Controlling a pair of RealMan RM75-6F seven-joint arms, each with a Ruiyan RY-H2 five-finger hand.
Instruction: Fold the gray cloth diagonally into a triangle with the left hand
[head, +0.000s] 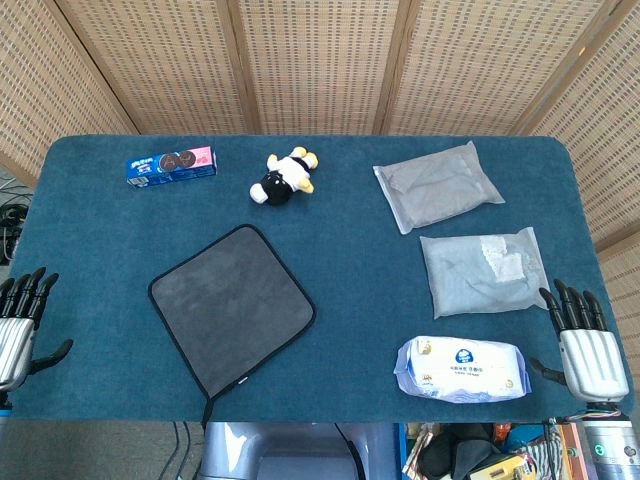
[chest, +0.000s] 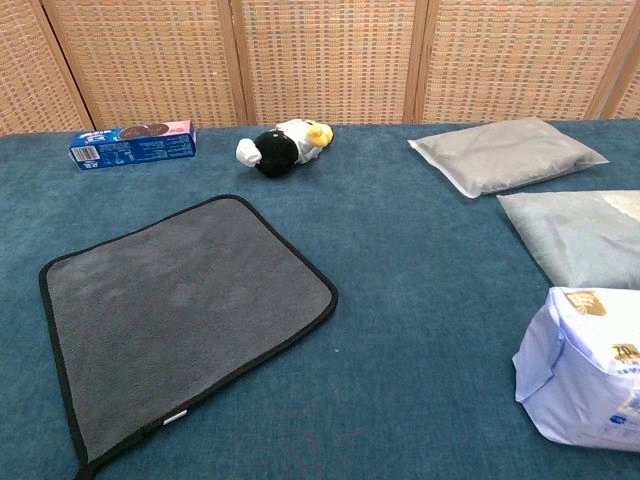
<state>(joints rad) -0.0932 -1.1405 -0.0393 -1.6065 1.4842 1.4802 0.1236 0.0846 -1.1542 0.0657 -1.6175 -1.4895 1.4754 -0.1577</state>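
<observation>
Woven screens (head: 320, 60) behind my blue-carpeted desk (head: 340, 280), gray cloth (head: 232, 305) lying flat and unfolded near the front left, black-edged, turned corner-on like a diamond, my left hand (head: 18, 320) off the desk's left edge, fingers spread, holding nothing, my right hand (head: 588, 345) likewise at the right edge

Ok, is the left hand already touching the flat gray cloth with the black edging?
No, the left hand sits at the table's left edge, fingers spread, well apart from the flat gray cloth with the black edging.
</observation>
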